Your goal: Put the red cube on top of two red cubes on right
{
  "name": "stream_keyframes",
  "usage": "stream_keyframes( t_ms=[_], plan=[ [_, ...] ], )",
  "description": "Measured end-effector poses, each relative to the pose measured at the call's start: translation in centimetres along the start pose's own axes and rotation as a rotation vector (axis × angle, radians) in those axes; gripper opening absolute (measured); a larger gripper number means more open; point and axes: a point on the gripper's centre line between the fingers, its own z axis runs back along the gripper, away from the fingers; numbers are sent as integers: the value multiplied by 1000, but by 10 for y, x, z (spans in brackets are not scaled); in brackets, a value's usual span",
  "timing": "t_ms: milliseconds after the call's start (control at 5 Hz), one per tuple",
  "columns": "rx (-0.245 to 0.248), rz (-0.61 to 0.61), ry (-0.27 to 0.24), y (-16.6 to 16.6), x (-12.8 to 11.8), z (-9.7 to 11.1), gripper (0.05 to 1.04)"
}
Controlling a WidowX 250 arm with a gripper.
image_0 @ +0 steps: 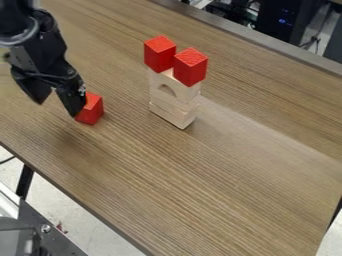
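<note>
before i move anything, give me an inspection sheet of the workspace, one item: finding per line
surface: brown wood-grain table
job's things: lone red cube on the table by the gripper; two red cubes side by side on top of a stack of pale wooden blocks, one block arched
clutter: dark equipment beyond the table's far edge
gripper: open, above the table, one finger overlapping the lone red cube in view; contact cannot be told
cables: thin dark cable at the left edge of view, below the table
surroundings: pale floor, dark table leg
</note>
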Motion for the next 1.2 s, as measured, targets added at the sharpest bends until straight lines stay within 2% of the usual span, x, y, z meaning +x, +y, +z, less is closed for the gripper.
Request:
stream_keyframes(
  t_ms=[600, 1000, 1200],
  plan=[
    [26, -25, -18, -12, 15, -10, 999],
    [47, -34, -9, -16, 20, -24, 999],
    [59, -34, -5, -12, 25, -31, 964]
  ],
)
